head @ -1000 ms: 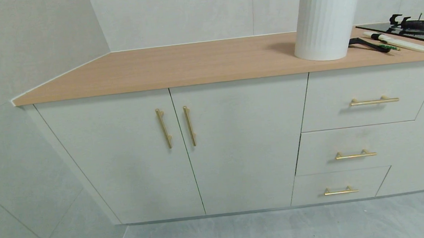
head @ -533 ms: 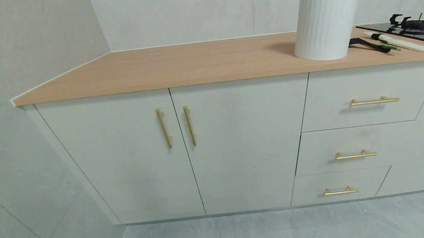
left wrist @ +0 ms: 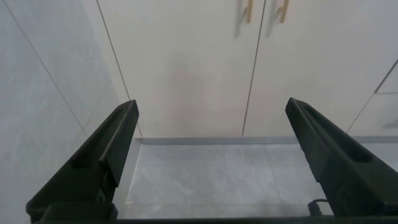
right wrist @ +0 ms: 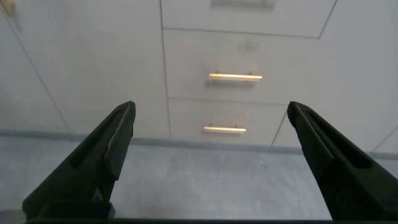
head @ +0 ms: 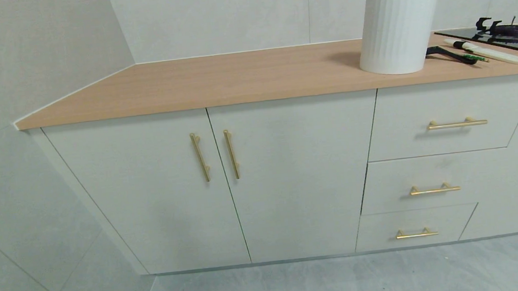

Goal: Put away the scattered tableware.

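The left gripper (left wrist: 211, 118) is spread wide, its jaws far apart and clasping nothing; between them show the pale double doors (left wrist: 186, 62) of the cabinet and the grey floor tiles (left wrist: 217, 180) at its foot. The right gripper (right wrist: 211, 115) is spread just as wide and also touches nothing; it faces the stacked drawers (right wrist: 249, 50), whose brass bar handles (right wrist: 235, 77) lie level across their fronts.

The scattered tableware lies up on the wooden countertop (head: 215, 79), at the robot's right, well apart from both grippers. A black-handled utensil (head: 450, 53) lies flat, one end just beside the base of the white ribbed holder (head: 399, 23); a long white utensil (head: 485, 50) lies flat just beyond it, slanting toward the counter's front edge; a thin green-tipped piece (head: 476, 57) rests between the two, too small to tell what kind it is. All three lie between the holder and the black gas hob (head: 511, 32). The holder stands upright on the countertop, above the seam between the doors and the drawers.

The white utensil bears a dark band near its far end; any print there is too small to read. The holder's wall shows plain vertical ribbing.
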Available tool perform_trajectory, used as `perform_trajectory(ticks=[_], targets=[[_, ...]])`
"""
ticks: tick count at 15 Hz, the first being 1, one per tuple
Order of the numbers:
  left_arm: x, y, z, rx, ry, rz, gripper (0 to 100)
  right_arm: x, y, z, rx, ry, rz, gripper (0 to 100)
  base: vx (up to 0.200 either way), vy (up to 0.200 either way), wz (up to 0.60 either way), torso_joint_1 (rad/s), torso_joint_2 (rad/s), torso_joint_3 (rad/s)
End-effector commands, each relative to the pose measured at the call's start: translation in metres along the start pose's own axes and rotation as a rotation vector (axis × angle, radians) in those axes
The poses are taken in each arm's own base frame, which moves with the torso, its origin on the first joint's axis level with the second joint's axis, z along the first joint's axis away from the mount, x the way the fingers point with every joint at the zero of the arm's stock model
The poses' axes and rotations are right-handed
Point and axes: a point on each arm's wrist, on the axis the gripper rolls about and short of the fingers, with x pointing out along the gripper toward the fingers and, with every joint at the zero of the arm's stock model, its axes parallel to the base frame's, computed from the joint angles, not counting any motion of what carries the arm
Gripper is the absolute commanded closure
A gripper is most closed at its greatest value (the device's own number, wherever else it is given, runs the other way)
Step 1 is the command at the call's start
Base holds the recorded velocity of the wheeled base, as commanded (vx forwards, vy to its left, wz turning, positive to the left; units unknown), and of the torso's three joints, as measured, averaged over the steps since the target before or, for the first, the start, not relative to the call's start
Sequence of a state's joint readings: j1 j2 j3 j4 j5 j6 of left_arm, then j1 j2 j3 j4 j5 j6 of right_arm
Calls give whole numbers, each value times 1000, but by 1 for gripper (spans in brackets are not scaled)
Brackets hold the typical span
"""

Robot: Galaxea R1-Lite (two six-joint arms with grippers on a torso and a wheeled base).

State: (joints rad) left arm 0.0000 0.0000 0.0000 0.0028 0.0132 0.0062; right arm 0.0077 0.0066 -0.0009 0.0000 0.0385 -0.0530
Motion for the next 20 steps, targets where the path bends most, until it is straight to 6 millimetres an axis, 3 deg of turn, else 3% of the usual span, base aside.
perform_trajectory(ticks=[1,12,20], targets=[[0,0,0,9,2,1,0,0,0,0,5,-9,2,0,0,0,0,0,0,0],[0,0,0,-5,2,-2,0,0,0,0,56,-10,3,0,0,0,0,0,0,0],[0,0,0,-6,2,-1,0,0,0,0,59,-10,4,0,0,-200,0,4,2,1]])
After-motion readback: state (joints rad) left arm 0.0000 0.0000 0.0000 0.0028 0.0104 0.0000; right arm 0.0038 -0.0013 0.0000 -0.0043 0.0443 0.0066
